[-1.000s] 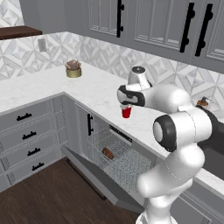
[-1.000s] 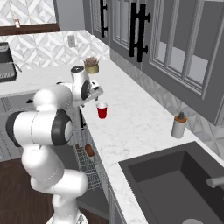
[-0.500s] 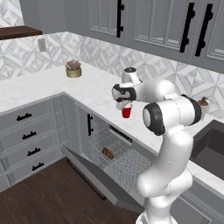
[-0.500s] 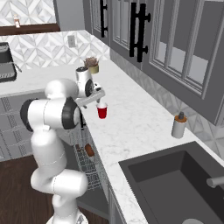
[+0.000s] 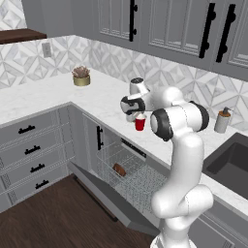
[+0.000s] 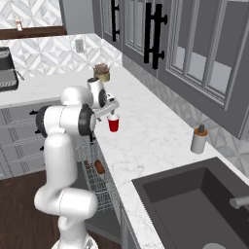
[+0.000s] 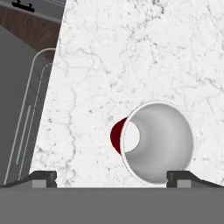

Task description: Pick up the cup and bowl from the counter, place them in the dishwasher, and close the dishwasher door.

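The red cup (image 5: 140, 123) (image 6: 113, 123) stands upright on the white marble counter (image 5: 104, 99) near its front edge. My gripper (image 5: 132, 116) (image 6: 110, 113) hangs just above it, open and holding nothing. Looking down from the hand, the cup (image 7: 155, 140) shows its white inside and sits right of centre, its rim against my right fingertip (image 7: 179, 176); the gripper (image 7: 111, 177) spans wider than the cup. Below the counter the dishwasher door (image 5: 109, 197) hangs open, and the dark brown bowl (image 5: 119, 169) (image 6: 99, 167) lies in the wire rack (image 5: 133, 177).
A gold pot with a plant (image 5: 81, 76) stands at the counter's back corner. A grey soap dispenser (image 5: 222, 120) (image 6: 198, 139) stands by the dark sink (image 6: 194, 204). Grey drawers (image 5: 31, 150) line the left run. The counter edge (image 7: 51, 94) drops to the open dishwasher.
The arm's elbow has swung round and the hand has come down a little over the cup. The cup and bowl have not moved, and the jaws have stayed open.
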